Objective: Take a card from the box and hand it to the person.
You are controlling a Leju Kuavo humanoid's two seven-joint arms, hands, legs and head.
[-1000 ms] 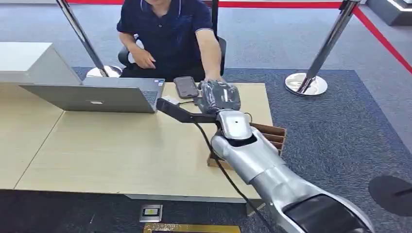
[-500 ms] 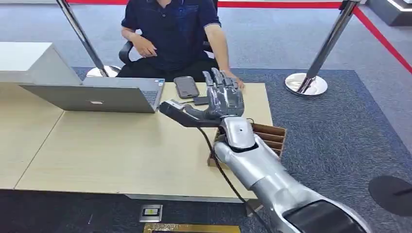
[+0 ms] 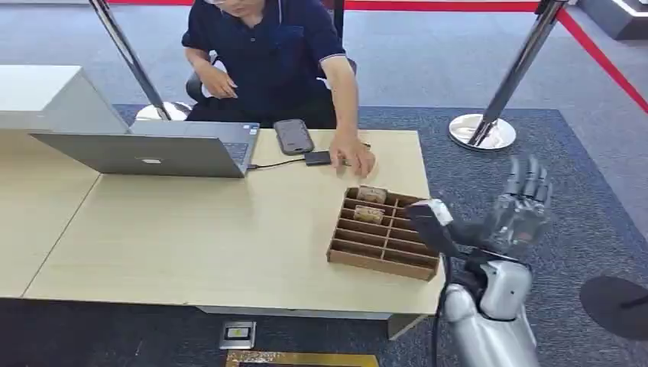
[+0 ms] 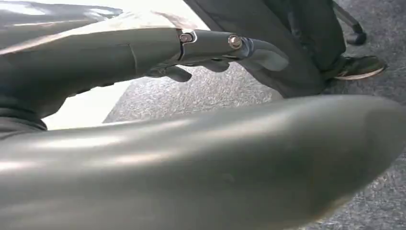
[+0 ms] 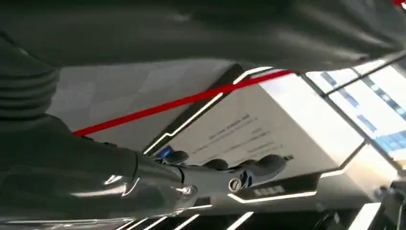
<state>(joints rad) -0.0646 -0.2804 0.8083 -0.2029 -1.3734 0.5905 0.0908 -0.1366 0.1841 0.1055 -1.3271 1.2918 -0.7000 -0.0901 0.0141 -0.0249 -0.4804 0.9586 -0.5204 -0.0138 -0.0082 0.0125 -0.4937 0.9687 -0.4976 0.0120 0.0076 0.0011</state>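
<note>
While the right hand (image 3: 523, 202) has drawn back off the table (image 3: 191, 237) and now stands raised beside it, fingers spread wide and holding nothing, the handover seems done. From the left: the laptop (image 3: 153, 153), a phone (image 3: 293, 136), then the person's hand (image 3: 355, 159) resting by a small dark device (image 3: 318, 158). The box (image 3: 386, 233) keeps two cards (image 3: 370, 205). The right wrist's mount blocks part of it. The left hand (image 4: 210, 48) seems loosely open, holding nothing.

Brown box (image 3: 384, 241), navy shirt (image 3: 267, 53)
</note>
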